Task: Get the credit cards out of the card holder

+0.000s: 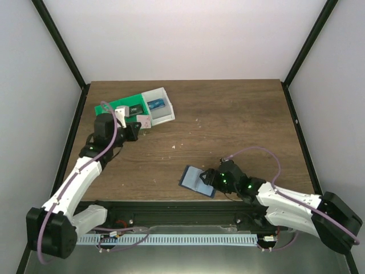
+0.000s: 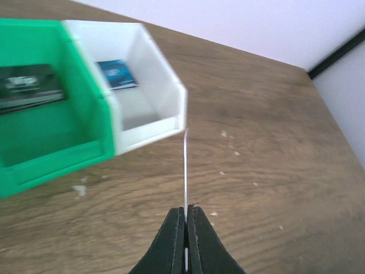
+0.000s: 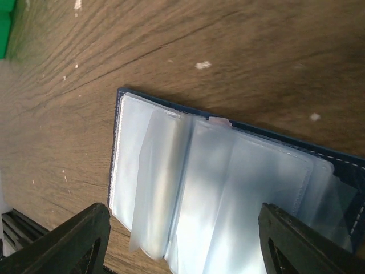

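The left gripper (image 2: pixel 185 212) is clenched on a pale credit card (image 2: pixel 185 171), seen edge-on in the left wrist view as a thin upright line rising from between the shut jaws. It is held just off the front corner of the white end compartment of the green-and-white tray (image 2: pixel 85 145), which lies at about 11 o'clock on the table (image 1: pixel 239 125). A blue card (image 2: pixel 117 74) is seen inside the white compartment and a dark card (image 2: pixel 31 85) in the green one beside it.

The right gripper (image 3: pixel 182 220) is released, its fingers spread wide to either side of the card holder (image 3: pixel 228 188). Whether the holder is touched by them cannot be told. The holder is laid open at about 6 o'clock, close to the table's near edge, with its clear plastic sleeves fanned upward.

The card is judged light, stiff and smooth, so it is best pinched across its flat faces near one short edge, as is done here. It could slip or pivot if gripped lightly. The sleeves are judged soft, floppy and slippery. Any card inside them cannot be made out. The holder is better steadied by its firmer blue cover at the 3 o'clock side than by the sleeves.
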Tool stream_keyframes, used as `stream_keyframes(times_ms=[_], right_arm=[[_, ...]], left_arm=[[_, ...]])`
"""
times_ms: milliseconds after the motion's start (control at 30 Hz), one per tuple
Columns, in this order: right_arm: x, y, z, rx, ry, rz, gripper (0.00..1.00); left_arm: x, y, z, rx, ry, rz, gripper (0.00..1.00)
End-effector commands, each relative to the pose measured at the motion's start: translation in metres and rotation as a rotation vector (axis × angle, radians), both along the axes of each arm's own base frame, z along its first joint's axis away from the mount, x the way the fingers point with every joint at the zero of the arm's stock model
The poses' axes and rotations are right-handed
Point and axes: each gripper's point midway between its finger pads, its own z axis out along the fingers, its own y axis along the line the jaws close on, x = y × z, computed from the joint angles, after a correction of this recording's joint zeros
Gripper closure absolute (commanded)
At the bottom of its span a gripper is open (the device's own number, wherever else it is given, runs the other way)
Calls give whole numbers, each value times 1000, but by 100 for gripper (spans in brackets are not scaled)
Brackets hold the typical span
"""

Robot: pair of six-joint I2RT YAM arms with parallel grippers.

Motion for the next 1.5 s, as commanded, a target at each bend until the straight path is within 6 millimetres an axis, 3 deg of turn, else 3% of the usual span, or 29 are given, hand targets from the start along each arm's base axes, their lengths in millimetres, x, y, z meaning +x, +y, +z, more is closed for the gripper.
stream_keyframes(times_ms=[0,133,233,433,600,800,1000,1467], right_arm=[[7,12,-2,-31,-82,98,26],[10,23,-2,-50,-134,187,26],[15,32,6,-52,-179,228,27],[23,41,33,-33,-225,245,27],[15,37,45,-19,-250,271,23],[8,32,71,38,-320,283,19],[5,28,92,61,-375,283,18],[6,30,87,111,-339,239,18]], left_arm=[[15,30,-6,-60,81,50,100],[31,67,-7,-84,118,127,100],[43,99,-10,12,149,220,100],[54,140,-11,-58,174,316,100],[60,166,-33,-63,260,392,100],[70,185,-58,-21,346,427,100],[87,187,-78,-70,405,411,100],[103,186,-125,-122,546,401,95]])
